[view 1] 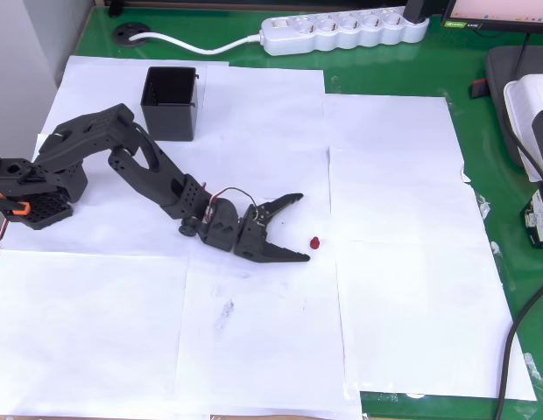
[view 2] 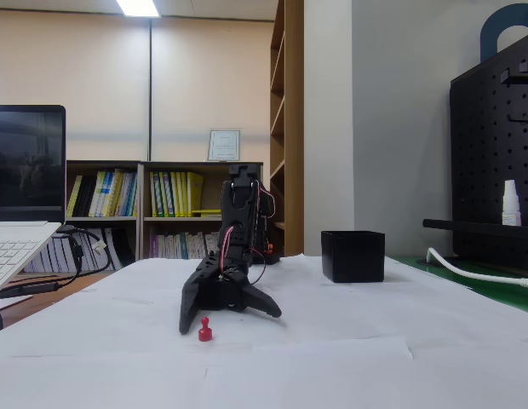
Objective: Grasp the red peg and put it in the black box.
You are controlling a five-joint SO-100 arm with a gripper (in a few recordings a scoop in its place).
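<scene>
On paper, black box open-topped, red peg outside

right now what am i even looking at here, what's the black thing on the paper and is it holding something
The black thing is a small robot arm lying low over white paper sheets on a green table. One picture looks straight down; the other sits at table height, facing the arm. At the arm's end is a two-finger gripper, open and holding nothing. The red peg stands on the paper just past the fingertips, apart from them; in the fixed view it shows at. The black box waits behind the arm. A white power strip lies at the table's far edge.
</scene>
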